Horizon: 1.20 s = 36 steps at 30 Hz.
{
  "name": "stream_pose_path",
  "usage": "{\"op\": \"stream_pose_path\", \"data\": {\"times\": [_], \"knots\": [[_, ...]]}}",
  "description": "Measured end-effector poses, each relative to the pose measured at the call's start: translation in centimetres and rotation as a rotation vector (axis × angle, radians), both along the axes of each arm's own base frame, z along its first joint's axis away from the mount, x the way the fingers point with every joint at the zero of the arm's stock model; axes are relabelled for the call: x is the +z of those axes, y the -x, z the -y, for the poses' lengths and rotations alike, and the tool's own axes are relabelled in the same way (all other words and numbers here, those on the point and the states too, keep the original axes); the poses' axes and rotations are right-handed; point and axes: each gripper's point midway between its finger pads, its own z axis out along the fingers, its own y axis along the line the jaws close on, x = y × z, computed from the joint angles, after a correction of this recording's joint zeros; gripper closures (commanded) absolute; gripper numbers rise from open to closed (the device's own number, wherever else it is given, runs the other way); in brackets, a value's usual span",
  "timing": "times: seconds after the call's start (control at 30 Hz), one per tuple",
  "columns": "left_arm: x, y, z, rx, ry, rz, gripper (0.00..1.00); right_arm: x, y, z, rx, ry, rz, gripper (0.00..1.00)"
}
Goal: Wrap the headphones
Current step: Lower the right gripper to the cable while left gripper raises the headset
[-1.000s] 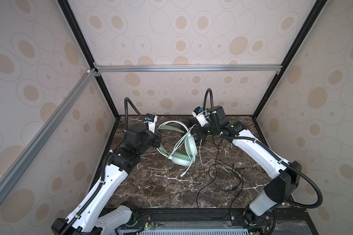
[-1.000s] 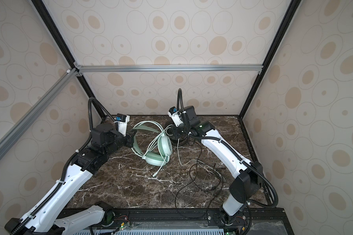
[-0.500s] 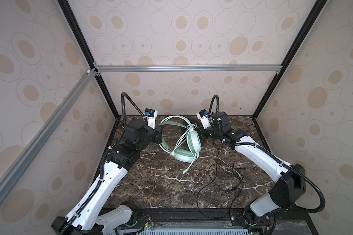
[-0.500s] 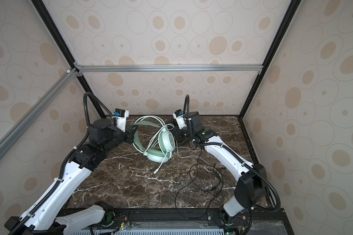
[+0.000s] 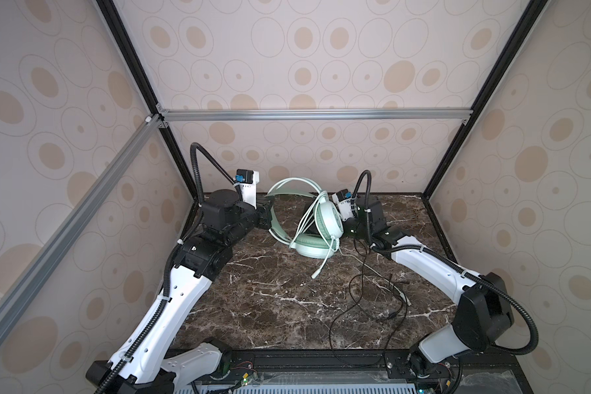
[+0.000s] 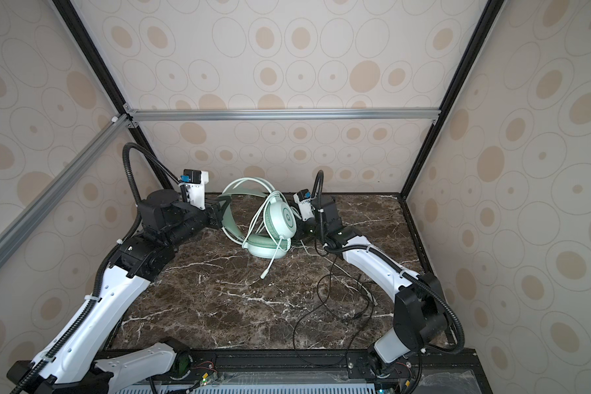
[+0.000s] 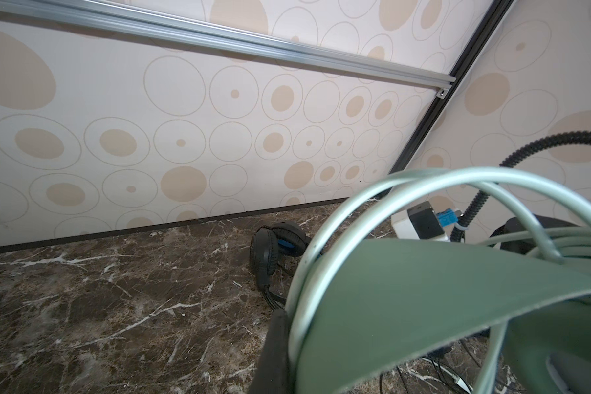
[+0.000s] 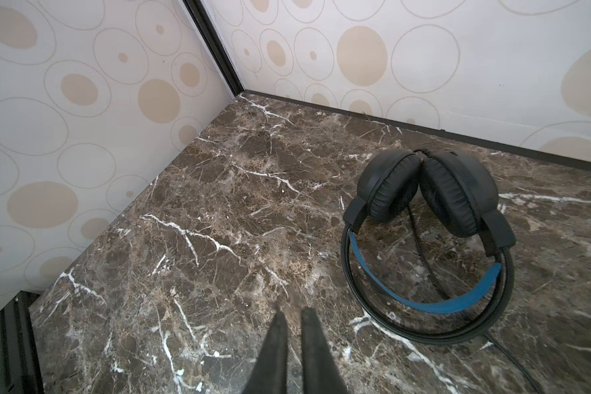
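Observation:
The mint-green headphones (image 5: 328, 220) (image 6: 280, 218) hang tilted at the back middle, both ear cups off the marble, with pale cable looped over them. My left gripper (image 5: 267, 218) (image 6: 219, 215) is shut on their headband (image 7: 406, 300); one black finger (image 7: 274, 348) shows beside it. My right gripper (image 8: 293, 312) is shut on nothing, low over bare marble; in both top views the upper ear cup hides it. The black headphones (image 8: 423, 211) (image 7: 273, 245), with a blue inner band, lie folded on the table just beside the right gripper.
Thin black cable (image 5: 372, 300) (image 6: 342, 300) sprawls in loops on the marble table (image 5: 270, 307) at the front right. A pale strand (image 5: 376, 273) runs through it. A pale stalk (image 5: 323, 264) hangs from the upper ear cup. Patterned walls close in the back and sides.
The left gripper has lifted and turned the mint headphones more upright, toward the back. The right gripper has stayed just to the right of them and has shut.

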Motion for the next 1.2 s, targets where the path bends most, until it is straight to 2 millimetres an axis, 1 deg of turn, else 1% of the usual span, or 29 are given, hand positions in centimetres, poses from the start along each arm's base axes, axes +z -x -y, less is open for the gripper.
{"op": "stream_pose_path", "data": {"times": [0.07, 0.27, 0.4, 0.53, 0.67, 0.77, 0.97, 1.2], "knots": [[0.5, -0.2, 0.1, 0.003, 0.016, 0.001, 1.0, -0.1, -0.1, 0.0, -0.007, -0.013, 0.004, 1.0], [2.7, -1.4, 0.4, 0.021, 0.098, 0.0, 1.0, -1.1, -0.2, 0.1, -0.023, -0.039, -0.005, 1.0], [5.0, -2.1, 0.9, 0.023, 0.169, 0.013, 1.0, -1.2, -0.2, 0.1, -0.029, -0.055, -0.005, 1.0], [7.5, -2.3, 0.9, 0.02, 0.233, 0.041, 1.0, -0.9, -0.3, 0.1, -0.033, -0.066, -0.001, 1.0], [9.3, -2.3, 0.6, 0.024, 0.296, 0.05, 1.0, -1.2, -0.3, 0.1, -0.04, -0.073, -0.007, 1.0], [9.6, -2.6, 0.5, 0.027, 0.322, 0.035, 1.0, -1.4, -0.2, -0.1, -0.041, -0.072, -0.007, 1.0], [9.0, -3.9, 0.7, 0.035, 0.351, -0.009, 1.0, -1.9, 0.5, -0.9, -0.037, -0.04, -0.003, 1.0], [8.2, -4.2, -0.2, 0.071, 0.347, -0.038, 1.0, -2.9, 1.8, -1.4, -0.015, 0.018, -0.01, 1.0]]}}
